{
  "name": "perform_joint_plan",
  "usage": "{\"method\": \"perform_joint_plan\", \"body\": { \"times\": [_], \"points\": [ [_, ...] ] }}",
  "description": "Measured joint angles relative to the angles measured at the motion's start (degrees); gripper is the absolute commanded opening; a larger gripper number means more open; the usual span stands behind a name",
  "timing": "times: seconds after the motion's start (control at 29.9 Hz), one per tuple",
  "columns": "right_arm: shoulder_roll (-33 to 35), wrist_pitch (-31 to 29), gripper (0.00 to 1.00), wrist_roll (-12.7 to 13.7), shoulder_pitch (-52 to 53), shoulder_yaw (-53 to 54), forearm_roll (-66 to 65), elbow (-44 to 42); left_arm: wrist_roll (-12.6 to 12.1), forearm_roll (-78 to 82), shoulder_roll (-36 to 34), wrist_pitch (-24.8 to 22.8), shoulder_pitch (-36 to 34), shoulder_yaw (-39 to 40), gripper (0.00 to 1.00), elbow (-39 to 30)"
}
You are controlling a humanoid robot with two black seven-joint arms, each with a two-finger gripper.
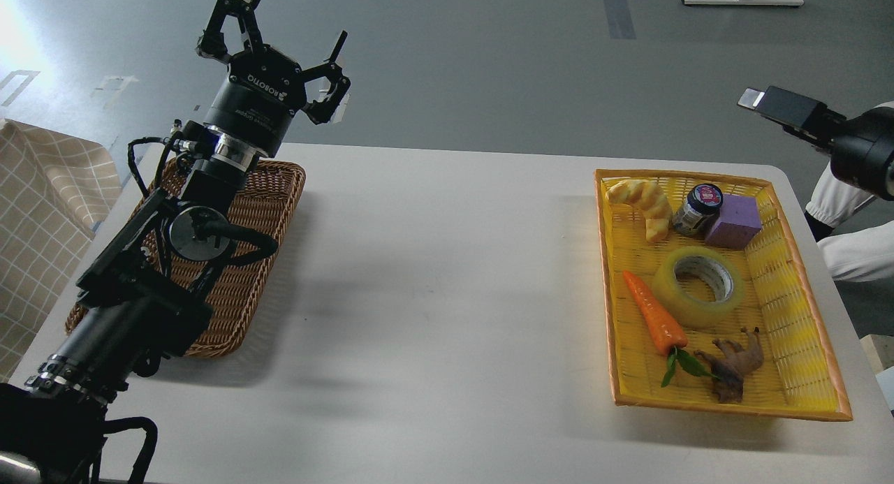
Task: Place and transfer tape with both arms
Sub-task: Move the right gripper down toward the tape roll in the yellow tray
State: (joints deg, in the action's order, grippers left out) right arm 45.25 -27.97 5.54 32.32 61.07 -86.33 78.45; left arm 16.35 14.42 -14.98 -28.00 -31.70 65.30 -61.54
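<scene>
The right arm [862, 149] is barely entering the view at the right edge: only a dark rounded joint and a flat black part [782, 107] jutting leftward are showing, and whether that part is its claw, let alone open or closed, cannot be told. Beside it, white sleeves [848, 222] of someone are being cut off by the edge. The left arm [174, 239] is covering much of the brown wicker basket [272, 211] beneath it, so the basket's contents are not visible.

The left gripper [283, 40] is pointing up and away, its fingers spreading wide apart, holding nothing and touching nothing.

The tape [697, 285] is lying flat far to the right of that claw and lower in the view, in the middle of the yellow tray [789, 302]. An orange carrot [653, 313] is lying just beside the roll on the claw's side. Farther back in the tray are sitting a pale bread piece [642, 204], a small dark jar [695, 210] and a purple block [733, 220]; a brown figure [735, 362] is lying at the near end.

Both containers are resting on a white table [433, 281], with grey floor [489, 58] stretching behind the claw and a checked cloth [42, 211] hanging to its left.
</scene>
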Motion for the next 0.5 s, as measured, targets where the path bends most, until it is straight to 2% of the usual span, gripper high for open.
{"method": "perform_joint_plan", "body": {
  "times": [0.37, 0.5],
  "points": [
    [-0.5, 0.0, 0.98, 0.0, -6.2, -1.5, -17.0, 0.6, 0.0, 0.0, -0.1, 0.0, 0.1, 0.1, 0.98, -0.1],
    [-0.5, 0.0, 0.98, 0.0, -8.3, -1.6, -19.3, 0.6, 0.0, 0.0, 0.0, 0.0, 0.1, 0.1, 0.98, -0.1]
  ]
}}
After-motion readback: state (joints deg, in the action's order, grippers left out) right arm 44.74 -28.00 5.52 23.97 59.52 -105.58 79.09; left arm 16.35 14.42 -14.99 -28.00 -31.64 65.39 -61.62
